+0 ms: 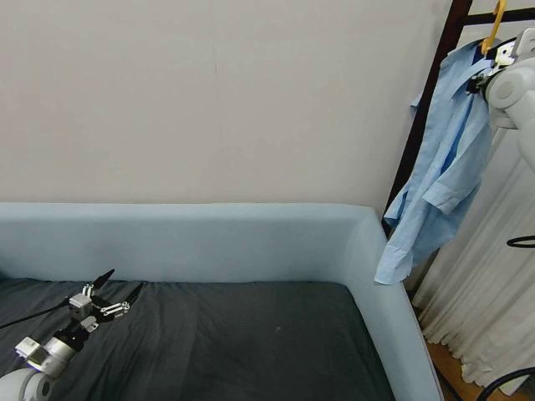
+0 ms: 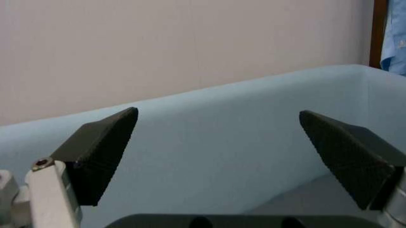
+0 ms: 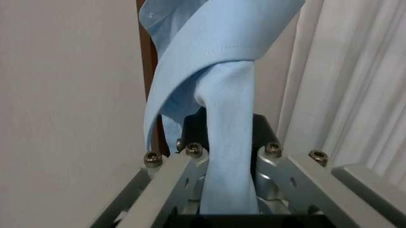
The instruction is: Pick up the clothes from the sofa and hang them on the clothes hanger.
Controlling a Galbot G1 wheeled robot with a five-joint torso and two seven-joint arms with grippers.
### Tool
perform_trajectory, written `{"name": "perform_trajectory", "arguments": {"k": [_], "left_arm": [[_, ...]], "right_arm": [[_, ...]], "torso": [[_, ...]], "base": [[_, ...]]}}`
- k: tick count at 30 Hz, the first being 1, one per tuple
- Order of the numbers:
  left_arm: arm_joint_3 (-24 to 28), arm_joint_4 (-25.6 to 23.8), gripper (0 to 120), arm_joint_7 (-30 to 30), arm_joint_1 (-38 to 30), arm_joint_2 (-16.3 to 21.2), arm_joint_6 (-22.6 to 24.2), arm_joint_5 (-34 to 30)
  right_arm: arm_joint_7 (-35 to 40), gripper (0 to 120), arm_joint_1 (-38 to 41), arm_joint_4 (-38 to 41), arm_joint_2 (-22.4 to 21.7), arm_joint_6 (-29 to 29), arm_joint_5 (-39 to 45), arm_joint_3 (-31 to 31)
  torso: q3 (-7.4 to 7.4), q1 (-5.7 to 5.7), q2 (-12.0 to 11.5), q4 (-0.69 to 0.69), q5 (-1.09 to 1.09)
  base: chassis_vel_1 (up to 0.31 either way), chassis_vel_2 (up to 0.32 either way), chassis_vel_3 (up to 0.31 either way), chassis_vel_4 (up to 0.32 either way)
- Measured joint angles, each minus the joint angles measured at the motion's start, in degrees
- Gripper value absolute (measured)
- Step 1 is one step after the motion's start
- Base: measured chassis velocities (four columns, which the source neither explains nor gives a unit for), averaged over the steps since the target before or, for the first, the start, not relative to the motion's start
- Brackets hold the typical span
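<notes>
The right gripper [image 3: 228, 156] is mostly hidden by the light blue shirt [image 1: 439, 167] that it pinches tight. The shirt hangs crumpled, high up beside the right end of the sofa [image 1: 209, 238]. The left gripper [image 1: 124, 282] gapes wide and empty, low over the sofa seat.

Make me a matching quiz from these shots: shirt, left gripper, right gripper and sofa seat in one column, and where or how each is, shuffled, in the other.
1 shirt
2 left gripper
3 right gripper
4 sofa seat

A dark grey fabric
B open, low over the seat
C hanging beside the dark rack
D up high, shut on pale blue cloth

Pairs: 1-C, 2-B, 3-D, 4-A
</notes>
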Motion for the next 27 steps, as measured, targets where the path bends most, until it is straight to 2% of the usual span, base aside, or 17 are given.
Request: {"name": "perform_trajectory", "arguments": {"k": [13,27], "left_arm": [[-0.2,-0.6,100,0.1,0.3,-0.4,-0.3,0.0],[-0.7,-1.0,100,0.1,1.1,-0.5,-0.7,0.0]], "right_arm": [[0.0,7,2.4,-3.4,0.0,-0.4,-0.2,-1.4],[0.0,7,1.0,-3.4,-0.6,-2.0,0.6,-1.5]], "torso": [[0.0,0.0,0.0,0.0,0.0],[0.0,0.0,0.0,0.0,-0.01]], "base": [[0.0,0.0,0.0,0.0],[0.0,0.0,0.0,0.0]]}}
